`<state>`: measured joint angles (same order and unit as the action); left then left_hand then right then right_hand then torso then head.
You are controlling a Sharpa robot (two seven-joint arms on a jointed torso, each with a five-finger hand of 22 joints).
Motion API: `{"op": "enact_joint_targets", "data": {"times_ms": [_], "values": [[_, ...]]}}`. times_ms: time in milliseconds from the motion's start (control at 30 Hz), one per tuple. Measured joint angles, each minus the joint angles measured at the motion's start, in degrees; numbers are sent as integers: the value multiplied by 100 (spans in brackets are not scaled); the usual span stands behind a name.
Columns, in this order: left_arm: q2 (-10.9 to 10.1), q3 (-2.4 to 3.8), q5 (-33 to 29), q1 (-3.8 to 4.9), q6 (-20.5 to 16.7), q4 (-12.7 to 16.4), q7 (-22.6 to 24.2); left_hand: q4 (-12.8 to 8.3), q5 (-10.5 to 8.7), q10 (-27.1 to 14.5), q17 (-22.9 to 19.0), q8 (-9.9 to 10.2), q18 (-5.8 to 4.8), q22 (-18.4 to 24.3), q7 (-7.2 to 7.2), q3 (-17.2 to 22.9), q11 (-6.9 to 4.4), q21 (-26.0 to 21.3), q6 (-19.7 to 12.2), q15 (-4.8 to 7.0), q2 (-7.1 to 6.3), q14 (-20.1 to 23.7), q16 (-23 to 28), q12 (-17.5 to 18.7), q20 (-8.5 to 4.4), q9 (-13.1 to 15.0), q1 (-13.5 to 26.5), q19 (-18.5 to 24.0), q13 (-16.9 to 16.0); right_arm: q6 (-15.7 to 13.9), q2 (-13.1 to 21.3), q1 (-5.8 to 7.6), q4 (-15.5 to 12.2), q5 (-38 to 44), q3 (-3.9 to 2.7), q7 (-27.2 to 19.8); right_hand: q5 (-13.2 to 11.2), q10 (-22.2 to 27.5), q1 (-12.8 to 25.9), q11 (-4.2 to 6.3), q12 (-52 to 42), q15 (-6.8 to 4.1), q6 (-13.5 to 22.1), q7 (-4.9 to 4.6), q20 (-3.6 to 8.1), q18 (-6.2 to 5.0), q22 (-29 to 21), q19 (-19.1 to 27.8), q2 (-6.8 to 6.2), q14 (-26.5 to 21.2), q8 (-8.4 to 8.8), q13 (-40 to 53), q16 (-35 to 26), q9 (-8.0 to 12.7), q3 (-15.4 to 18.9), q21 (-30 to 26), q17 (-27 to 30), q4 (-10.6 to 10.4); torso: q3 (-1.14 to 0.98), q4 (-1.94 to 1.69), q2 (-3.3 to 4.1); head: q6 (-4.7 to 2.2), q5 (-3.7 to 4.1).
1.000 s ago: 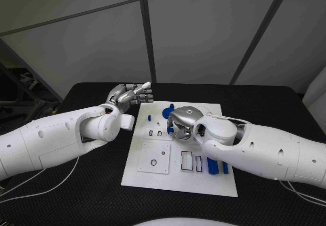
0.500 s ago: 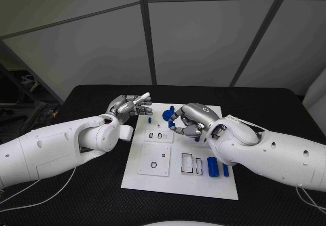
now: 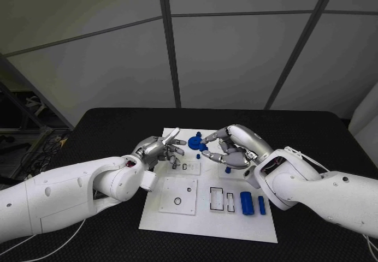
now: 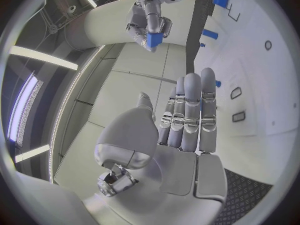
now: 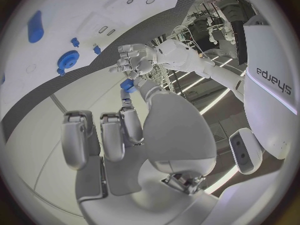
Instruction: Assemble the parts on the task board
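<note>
- The white task board (image 3: 206, 221) lay in the middle of the black tabletop (image 3: 102, 117), its long side running away from the robot.
- The right robot hand (image 3: 229, 146) hovered over the far half of the board, pinching a small blue block (image 4: 155, 39) at its fingertips. It appeared to carry the piece clear of the surface so it could be lined up with a seat.
- The left robot hand (image 3: 161, 148) was by the board's far left edge, released, with fingers straight and nothing in them. It was moving in over the board toward the right hand.
- A blue gear (image 3: 197, 143) stood on the far part of the board, just beside the right robot hand's fingers.
- Two long blue parts (image 3: 246, 203) lay side by side near the board's right edge, untouched, next to narrow rectangular slots (image 3: 217, 199) that looked cut to receive such pieces.
- Which recess the carried block was meant for could not be told.
- Judging by the loose parts, assembly was only partly done.
</note>
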<state>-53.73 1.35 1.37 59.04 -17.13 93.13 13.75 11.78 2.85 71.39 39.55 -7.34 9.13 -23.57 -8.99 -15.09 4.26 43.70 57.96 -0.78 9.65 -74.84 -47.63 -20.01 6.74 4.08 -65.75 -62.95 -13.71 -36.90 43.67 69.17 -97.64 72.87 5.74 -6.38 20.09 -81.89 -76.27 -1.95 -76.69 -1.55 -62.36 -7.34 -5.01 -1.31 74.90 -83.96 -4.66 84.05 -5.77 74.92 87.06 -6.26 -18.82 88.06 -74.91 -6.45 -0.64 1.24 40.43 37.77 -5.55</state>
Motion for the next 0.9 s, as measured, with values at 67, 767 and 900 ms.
{"op": "enact_joint_targets", "data": {"times_ms": [67, 767, 900], "values": [[38, 0, 40, -18, 102, 28, -110, 131, 0, -227, 1214, -7, -252, -955, 19, -141, -41, 917, 19, 68, 37, 70, -1322, -695, -30, 14, 37, 49, -598, -42, 10, 0, -22, -83, 0, -86, 0, 0, 0, 0, 0, 0, 1, 1, 0, 0, 0, 0, 0, 0, 2, 0, 0, 0, 0, 0, 0, 0, 3, 0, 4, -25, 6], [262, 2, -131, -60, 839, 153, -553, 488, 0, -399, 3540, -141, -559, -4371, 144, -618, -118, 3460, 184, 91, 470, -891, -3780, -3126, -80, 235, 998, -1169, -2599, -151, -212, -99, 71, -372, 1, -434, 47, 0, 22, 0, 0, 0, 10, 10, 0, 0, 0, 0, -24, 0, 7, 0, 0, 0, 9, 0, 0, -6, 18, -12, 19, -62, 41], [268, 2, -196, -60, 918, 174, -555, 502, 0, -336, 3540, -152, -557, -4525, 156, -663, -118, 3556, 197, 110, 575, -911, -3848, -3269, -89, 264, 1102, -1284, -2753, -147, -229, -126, 73, -366, 1, -441, 54, 0, 22, 0, 0, 0, 10, 11, 0, -1, 0, 0, -24, 0, 7, 0, 0, 0, 9, 0, 1, -5, 18, -12, 22, -53, 55]]}}
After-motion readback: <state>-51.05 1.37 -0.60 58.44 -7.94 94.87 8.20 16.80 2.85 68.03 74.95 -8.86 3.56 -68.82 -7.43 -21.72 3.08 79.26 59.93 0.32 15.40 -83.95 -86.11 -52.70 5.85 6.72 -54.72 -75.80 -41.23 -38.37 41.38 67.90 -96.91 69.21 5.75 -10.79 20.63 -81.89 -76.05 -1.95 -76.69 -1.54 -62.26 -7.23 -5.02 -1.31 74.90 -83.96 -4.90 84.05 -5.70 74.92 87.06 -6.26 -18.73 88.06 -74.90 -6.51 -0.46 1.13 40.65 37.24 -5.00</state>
